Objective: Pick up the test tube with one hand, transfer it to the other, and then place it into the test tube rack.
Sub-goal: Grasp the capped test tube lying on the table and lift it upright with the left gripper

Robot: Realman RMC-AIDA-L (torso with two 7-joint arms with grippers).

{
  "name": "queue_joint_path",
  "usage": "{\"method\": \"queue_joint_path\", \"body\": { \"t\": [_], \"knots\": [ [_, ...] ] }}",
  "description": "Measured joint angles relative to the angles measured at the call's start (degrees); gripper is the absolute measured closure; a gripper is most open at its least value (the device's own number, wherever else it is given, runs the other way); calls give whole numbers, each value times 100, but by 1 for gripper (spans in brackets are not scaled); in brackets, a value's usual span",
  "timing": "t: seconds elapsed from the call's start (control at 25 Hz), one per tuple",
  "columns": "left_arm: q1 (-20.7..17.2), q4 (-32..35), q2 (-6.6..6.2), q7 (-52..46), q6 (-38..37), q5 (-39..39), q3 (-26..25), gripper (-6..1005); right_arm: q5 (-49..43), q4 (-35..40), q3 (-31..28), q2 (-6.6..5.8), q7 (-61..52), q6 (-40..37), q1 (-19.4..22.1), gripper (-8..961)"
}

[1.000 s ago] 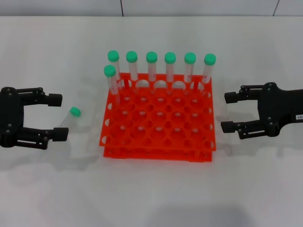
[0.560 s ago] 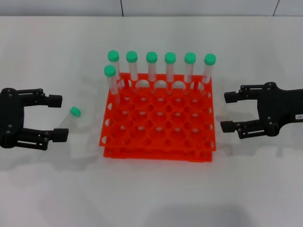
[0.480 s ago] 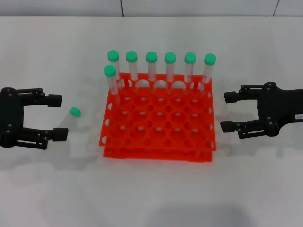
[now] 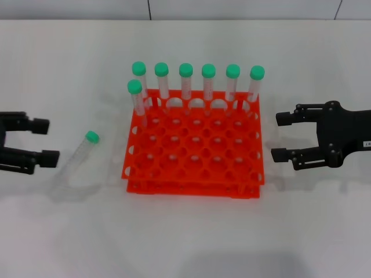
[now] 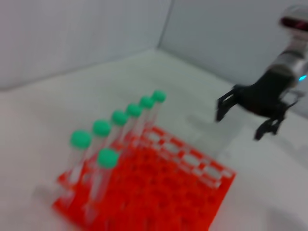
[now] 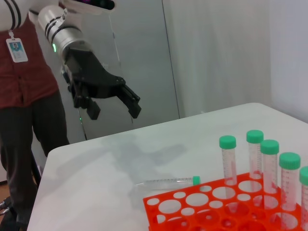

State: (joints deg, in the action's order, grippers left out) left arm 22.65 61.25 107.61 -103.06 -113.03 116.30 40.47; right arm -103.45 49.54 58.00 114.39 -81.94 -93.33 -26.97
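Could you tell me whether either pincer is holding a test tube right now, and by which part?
Neither: the left pincer and right pincer are open and empty; the test tube lies loose on the table.

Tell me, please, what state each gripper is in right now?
Left gripper: open, holding nothing, left of the lying test tube.
Right gripper: open, holding nothing, right of the test tube rack.

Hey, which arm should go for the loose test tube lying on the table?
Left. The test tube lies left of the test tube rack, close to the open left gripper; the right gripper, also open, sits beyond the rack.
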Motion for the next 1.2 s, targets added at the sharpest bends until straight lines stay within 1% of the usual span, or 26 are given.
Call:
{"method": "queue_joint_path", "body": {
  "t": [0.16, 0.2, 0.24, 0.32, 0.4, 0.52, 0.72, 1.0, 1.12, 1.2],
  "knots": [
    [221, 127, -158, -630, -26, 606, 5, 112, 7, -48, 0, 9, 46, 27, 1, 173],
    [221, 127, -158, -630, -26, 606, 5, 112, 9, -52, 0, 12, 50, 31, 1, 173],
    [376, 136, -200, -863, -31, 984, 9, 112, 10, -53, 0, 20, 52, 33, 1, 173],
    [583, 137, -215, -1070, -32, 1571, 12, 113, 10, -54, 1, 33, 53, 34, 0, 173],
    [699, 138, -213, -1172, -27, 1915, 12, 113, 10, -56, 1, 47, 54, 38, -1, 173],
    [935, 119, -177, -1357, 24, 2624, 0, 113, 16, -58, 1, 62, 55, 42, -12, 173],
    [1145, 90, -110, -1522, 90, 3285, 14, 113, 31, -59, 1, 75, 57, 54, -41, 173],
    [1181, -96, 30, -1602, 528, 3587, 47, 113, 99, -68, 1, 83, 80, 61, -46, 173],
    [1212, -245, 138, -1590, 822, 3650, 125, 113, 110, -68, 4, 84, 81, 61, -46, 173],
    [1238, -327, 156, -1592, 901, 3667, 141, 114, 112, -71, 17, 83, 82, 61, -46, 173]
  ]
}}
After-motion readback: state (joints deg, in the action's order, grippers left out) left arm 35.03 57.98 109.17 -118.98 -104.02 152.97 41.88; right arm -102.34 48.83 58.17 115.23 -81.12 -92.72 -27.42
